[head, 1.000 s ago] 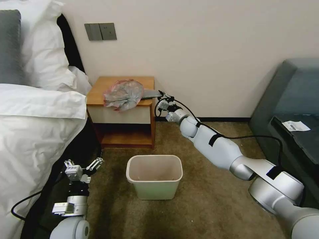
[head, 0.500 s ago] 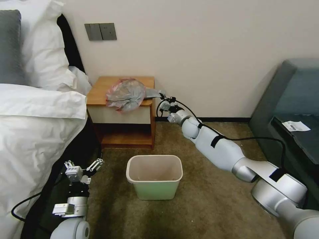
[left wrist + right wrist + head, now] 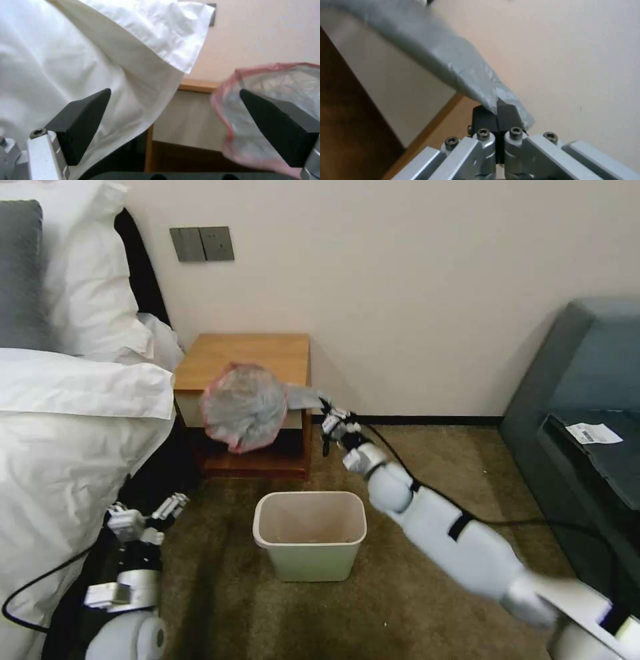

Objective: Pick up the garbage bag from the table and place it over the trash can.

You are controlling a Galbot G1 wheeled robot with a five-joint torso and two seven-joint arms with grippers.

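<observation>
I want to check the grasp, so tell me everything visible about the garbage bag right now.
The garbage bag is thin, crinkly, translucent grey plastic with a pinkish-red rim around its wide end. It hangs in the air in front of the table, off the tabletop and not over the trash can. Its narrow grey end is stretched sideways and pinched in the right end effector, whose fingers are shut on it. Nothing else touches it.

Head view high, facing down at floor and wall, wrist views close, both sharing the garbage bag.
</observation>
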